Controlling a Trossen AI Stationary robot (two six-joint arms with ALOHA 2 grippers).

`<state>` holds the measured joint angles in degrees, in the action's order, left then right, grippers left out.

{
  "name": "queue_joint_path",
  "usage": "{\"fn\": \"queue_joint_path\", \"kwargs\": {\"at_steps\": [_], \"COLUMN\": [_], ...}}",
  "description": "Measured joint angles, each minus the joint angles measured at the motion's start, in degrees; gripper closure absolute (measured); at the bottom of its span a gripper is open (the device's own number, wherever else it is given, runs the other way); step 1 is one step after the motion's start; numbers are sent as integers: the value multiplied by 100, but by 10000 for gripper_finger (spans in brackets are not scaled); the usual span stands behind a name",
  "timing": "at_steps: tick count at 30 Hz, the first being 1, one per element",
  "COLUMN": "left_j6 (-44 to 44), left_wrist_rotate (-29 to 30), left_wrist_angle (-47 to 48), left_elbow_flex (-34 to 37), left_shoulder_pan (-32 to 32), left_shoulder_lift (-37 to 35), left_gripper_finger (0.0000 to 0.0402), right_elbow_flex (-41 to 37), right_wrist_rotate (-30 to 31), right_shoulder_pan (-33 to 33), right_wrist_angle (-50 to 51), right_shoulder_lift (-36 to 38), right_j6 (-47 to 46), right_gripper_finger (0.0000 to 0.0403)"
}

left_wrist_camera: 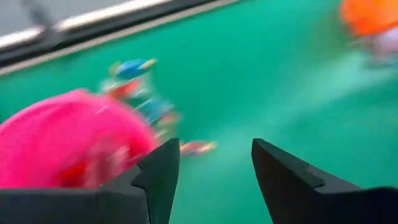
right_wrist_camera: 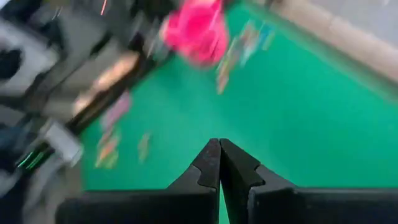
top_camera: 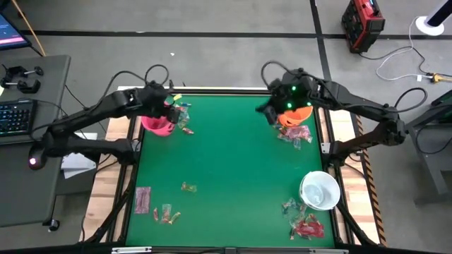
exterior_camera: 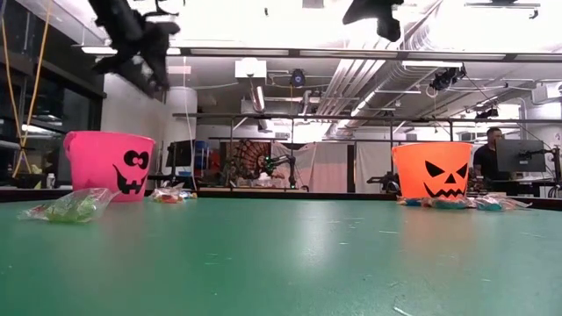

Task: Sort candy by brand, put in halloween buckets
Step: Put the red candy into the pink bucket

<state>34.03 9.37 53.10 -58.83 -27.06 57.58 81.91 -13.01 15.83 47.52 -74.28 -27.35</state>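
Observation:
The pink bucket (top_camera: 158, 125) stands upright at the table's far left, and the orange bucket (top_camera: 295, 116) at the far right; both also show in the low view, pink bucket (exterior_camera: 110, 165) and orange bucket (exterior_camera: 432, 171). The white bucket (top_camera: 319, 190) stands near the right edge. Wrapped candy lies on the table in small heaps: beside the pink bucket (top_camera: 183, 118), by the orange bucket (top_camera: 294, 135), near left (top_camera: 157, 209), one piece mid-table (top_camera: 188, 187), near right (top_camera: 304, 223). My left gripper (left_wrist_camera: 214, 168) hovers open, high over the pink bucket's (left_wrist_camera: 68, 137) right side. My right gripper (right_wrist_camera: 219, 155) hangs shut and empty, high beside the orange bucket's left.
A pale wooden frame edges the green table (top_camera: 233, 162), whose middle is bare mat. A desk with a keyboard (top_camera: 15, 116) stands to the left. Cables and a red box (top_camera: 363, 25) lie on the floor beyond the far edge. A person sits at a monitor (exterior_camera: 492, 158) in the room behind.

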Motion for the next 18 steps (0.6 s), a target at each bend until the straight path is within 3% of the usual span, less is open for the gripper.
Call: {"fn": "queue_joint_path", "kwargs": {"at_steps": [4,7,12,18], "left_j6": [45,117,27,-324], "left_wrist_rotate": [19,23,19,17], "left_wrist_angle": [-594,-896,-1239,-1305], "left_elbow_flex": [7,7,9,9], "left_shoulder_pan": [270,349,362,272], "left_shoulder_lift": [-233,-280,-269,-247], "left_gripper_finger": [208,208,208,208], "right_elbow_flex": [-83,-293,-774,-1176], "right_wrist_rotate": [-265,-271,-629,-782], "right_shoulder_pan": [-1018,-2028,-3682,-5111], "right_wrist_angle": [1257,1487,898,-315], "right_shoulder_lift": [4,4,2,-273], "right_j6": [-583,-1570,-3460,-5015], "right_gripper_finger": [402,402,379,276]}}
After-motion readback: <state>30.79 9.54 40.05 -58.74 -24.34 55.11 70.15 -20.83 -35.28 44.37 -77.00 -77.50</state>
